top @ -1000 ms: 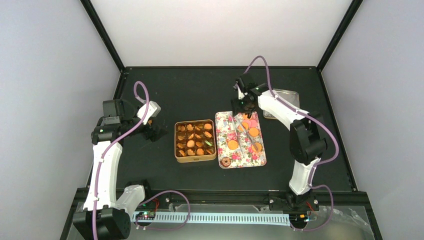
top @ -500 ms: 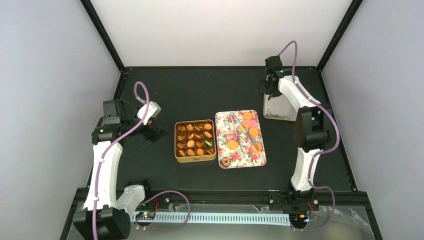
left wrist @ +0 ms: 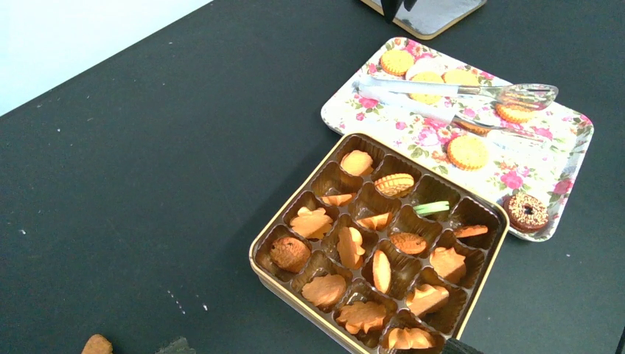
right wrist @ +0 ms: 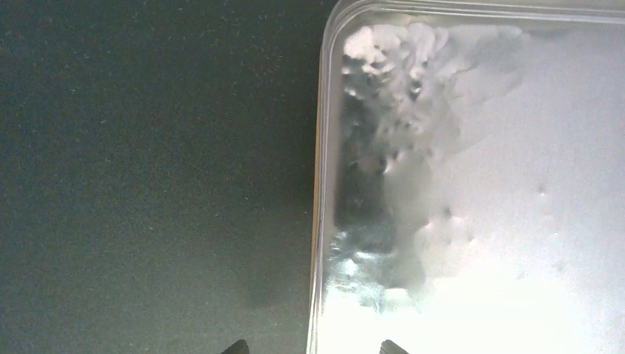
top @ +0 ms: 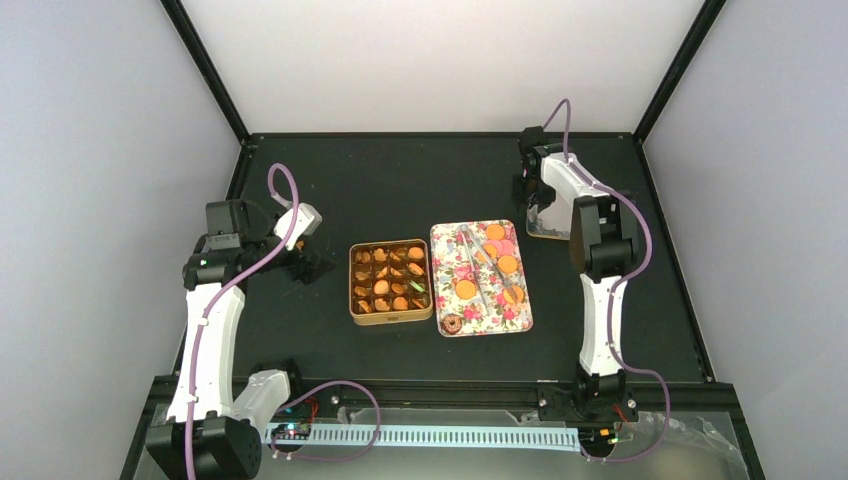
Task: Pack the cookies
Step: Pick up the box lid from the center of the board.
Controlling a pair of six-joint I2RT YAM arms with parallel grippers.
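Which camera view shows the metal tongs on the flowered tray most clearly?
The left wrist view: the tongs lie large and sharp on the tray. The top view shows them small and thin; the right wrist view misses them.

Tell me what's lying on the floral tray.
On the floral tray: metal tongs, several round orange cookies, and a brown ring cookie at its near corner. The tongs lie across some cookies, hiding parts of them.

Cookies (left wrist: 468,152): most in tin (left wrist: 295,297) cups; round orange ones, brown ring (left wrist: 525,212), maybe pink, on tray (left wrist: 425,136).
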